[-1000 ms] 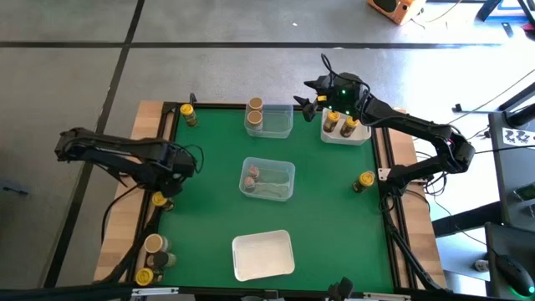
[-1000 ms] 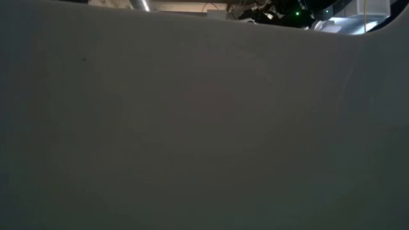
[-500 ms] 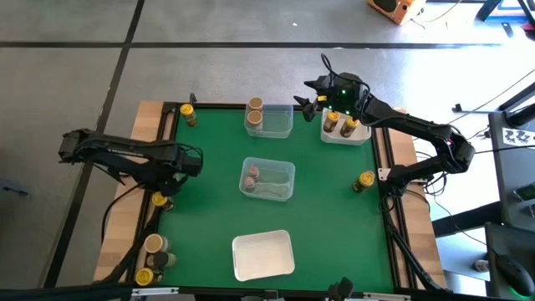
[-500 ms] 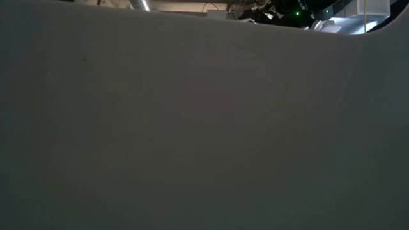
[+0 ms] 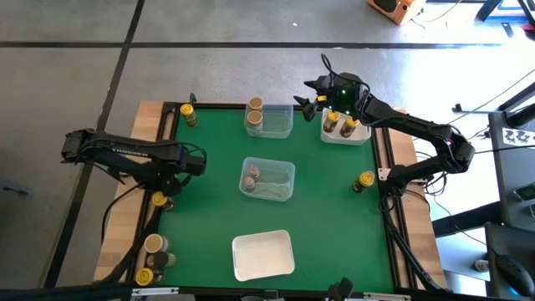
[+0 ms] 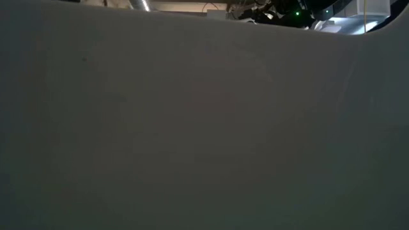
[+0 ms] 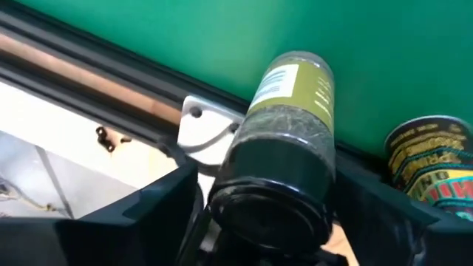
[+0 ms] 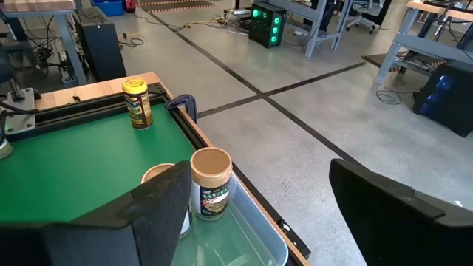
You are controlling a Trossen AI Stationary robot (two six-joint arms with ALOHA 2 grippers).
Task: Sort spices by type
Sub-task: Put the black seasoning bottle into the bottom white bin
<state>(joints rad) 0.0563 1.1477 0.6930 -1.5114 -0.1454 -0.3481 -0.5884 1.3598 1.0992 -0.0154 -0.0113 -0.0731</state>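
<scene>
Some jars already stand grouped in trays by top colour, so the left claw, at the counter's left edge, straddles a dark-lidded jar without clamping it, while the right claw waits empty, fingers spread, between the far trays.

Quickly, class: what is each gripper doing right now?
Left gripper: around a dark-lidded cylindrical jar of green herbs; grip cannot be told.
Right gripper: open, empty.
</scene>
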